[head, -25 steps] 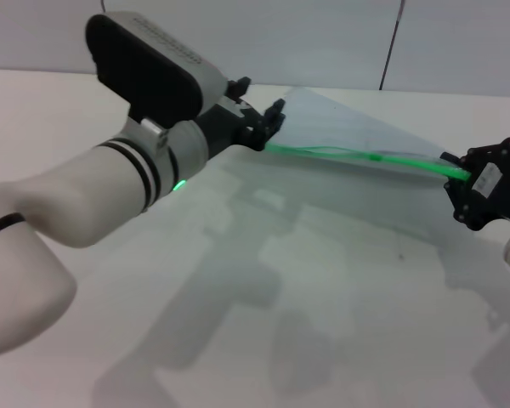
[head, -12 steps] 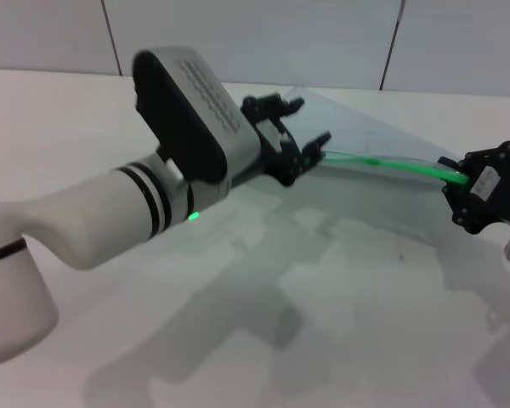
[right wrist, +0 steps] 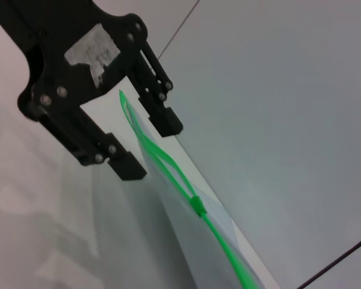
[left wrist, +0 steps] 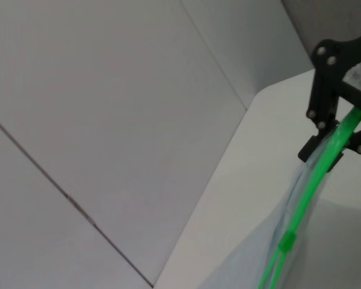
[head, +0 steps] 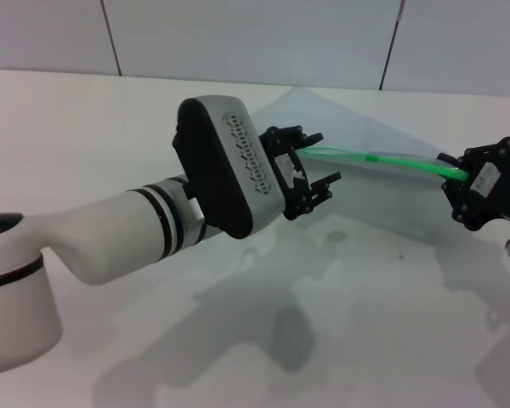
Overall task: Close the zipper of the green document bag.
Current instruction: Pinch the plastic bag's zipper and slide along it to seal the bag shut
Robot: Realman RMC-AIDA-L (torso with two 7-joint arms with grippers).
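Two grippers on one floppy bag (head: 357, 183): right gripper (head: 456, 180) clamps the zipper (head: 408, 161) end, left gripper (head: 316, 173) hangs open near the other end, so the slider (head: 373, 158) could easily stall mid-strip if the bag sags.

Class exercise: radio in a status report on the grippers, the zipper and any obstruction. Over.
Left gripper open beside the zipper, off it. Right gripper shut on zipper's far end. Slider mid-strip, green document bag part open. No obstruction.
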